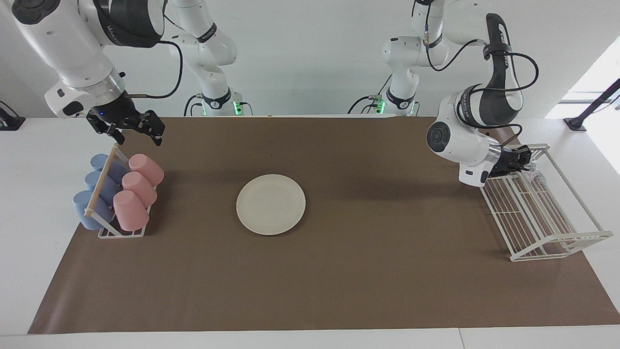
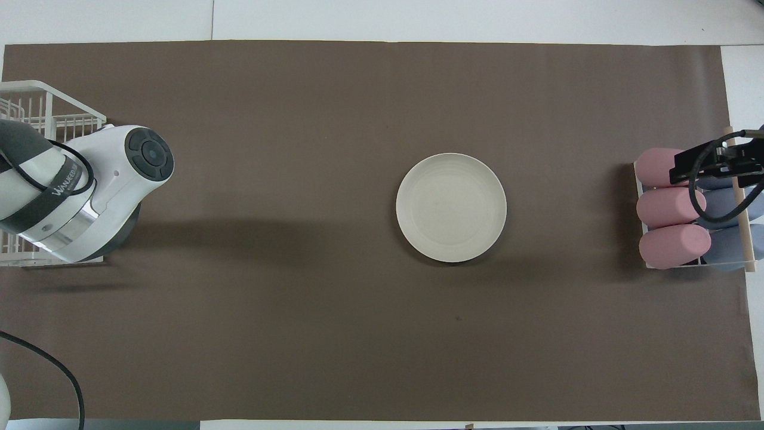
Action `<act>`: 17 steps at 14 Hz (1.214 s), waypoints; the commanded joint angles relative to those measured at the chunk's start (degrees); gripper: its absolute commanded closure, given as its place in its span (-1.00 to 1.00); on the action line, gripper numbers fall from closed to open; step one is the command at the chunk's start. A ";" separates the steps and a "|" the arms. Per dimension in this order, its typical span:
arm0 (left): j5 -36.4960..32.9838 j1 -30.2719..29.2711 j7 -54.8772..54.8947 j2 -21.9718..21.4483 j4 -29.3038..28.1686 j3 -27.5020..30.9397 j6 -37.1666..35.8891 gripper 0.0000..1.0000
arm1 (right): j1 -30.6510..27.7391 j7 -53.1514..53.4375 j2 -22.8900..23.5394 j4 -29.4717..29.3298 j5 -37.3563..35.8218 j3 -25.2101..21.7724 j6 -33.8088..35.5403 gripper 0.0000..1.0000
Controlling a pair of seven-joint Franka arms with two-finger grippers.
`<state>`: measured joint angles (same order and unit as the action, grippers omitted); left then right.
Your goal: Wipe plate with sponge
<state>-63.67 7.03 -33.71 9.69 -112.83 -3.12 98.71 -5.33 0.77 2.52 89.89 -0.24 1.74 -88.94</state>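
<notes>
Facing view only — sponge (image 1: 533,170) in left gripper (image 1: 527,161), over rack (image 1: 542,213).

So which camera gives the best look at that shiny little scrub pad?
The facing view: the sponge glints at the left tool, over the white wire rack. In the overhead view the left arm hides it entirely.

One plate (image 1: 271,204), three pink cups (image 1: 138,189), three blue cups (image 1: 94,191), two racks (image 1: 537,208).

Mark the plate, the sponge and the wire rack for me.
plate (image 1: 271,204), facing view: middle of its flat face.
sponge (image 1: 532,173), facing view: the glittery bit showing at the left gripper's (image 1: 525,160) tips, over the rack.
wire rack (image 1: 557,241), facing view: its rim farthest from the robots.
</notes>
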 commanded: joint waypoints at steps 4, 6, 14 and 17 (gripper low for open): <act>0.11 -0.70 -1.80 -0.90 -1.51 -0.57 2.27 1.00 | -0.12 -1.29 -0.24 -0.33 -0.02 0.36 0.96 -1.00; 1.35 -0.70 -2.06 -0.90 -1.43 -0.49 2.54 -0.36 | -0.12 -1.38 -0.24 -0.24 -0.02 0.36 0.79 -1.00; 2.75 -0.70 -3.65 -0.81 -1.16 -0.49 2.98 -0.92 | 0.40 -1.47 -0.24 -0.24 -0.20 0.45 0.53 -1.00; 7.66 -0.52 -3.65 -0.90 1.02 -0.49 2.89 -1.00 | 0.40 -1.56 -0.33 -0.15 -0.28 0.36 0.53 -1.00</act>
<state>-59.16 7.01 -37.04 9.66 -112.76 -3.35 100.59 -4.78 0.76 2.52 89.88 -0.24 1.95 -88.94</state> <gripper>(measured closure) 0.000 0.000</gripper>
